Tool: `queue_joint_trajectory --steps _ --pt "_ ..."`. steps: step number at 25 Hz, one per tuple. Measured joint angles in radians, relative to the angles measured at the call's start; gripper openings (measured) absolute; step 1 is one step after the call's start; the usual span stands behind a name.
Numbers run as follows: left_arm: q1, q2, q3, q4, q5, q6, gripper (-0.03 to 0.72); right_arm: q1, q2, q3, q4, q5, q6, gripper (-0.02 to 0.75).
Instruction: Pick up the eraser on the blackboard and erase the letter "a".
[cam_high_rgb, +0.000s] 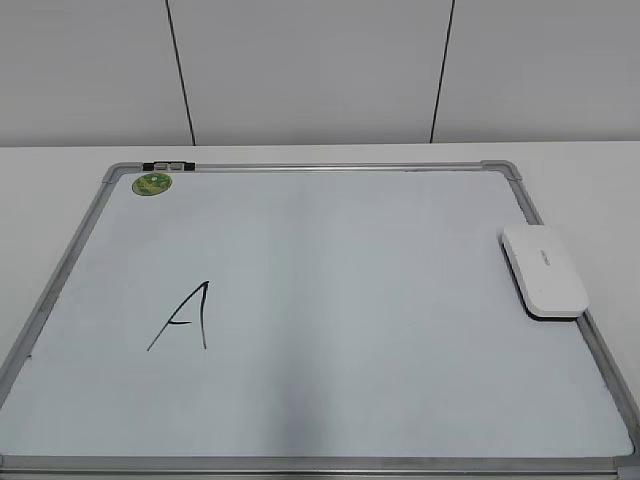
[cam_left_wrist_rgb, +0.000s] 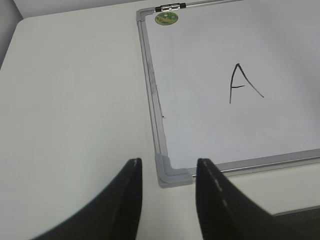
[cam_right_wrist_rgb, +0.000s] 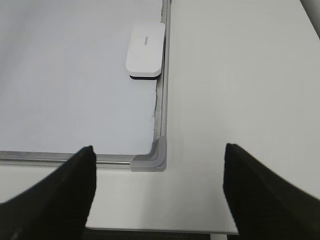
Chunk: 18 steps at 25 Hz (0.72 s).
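Smooth board, plastic eraser

Glossy white blackboard (cam_high_rgb: 330, 300) in brushed metal frame; eraser (cam_high_rgb: 544, 269) of smooth white plastic; matt worktop (cam_left_wrist_rgb: 75, 100).

White table (cam_high_rgb: 60, 165) — the blackboard (cam_high_rgb: 330, 180) lies flat on it.

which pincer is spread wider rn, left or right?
The right pincer: its fingers sit far apart, framing the blackboard corner with bare table on both sides. The left pincer shows only a narrow gap over its board corner.
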Motion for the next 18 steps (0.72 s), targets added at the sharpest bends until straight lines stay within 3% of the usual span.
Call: queue_joint_trajectory --steps 18 --pt "0.0 0.0 0.0 0.0 0.0 0.0 0.263 0.0 0.0 0.0 0.0 0.0 0.0 0.589"
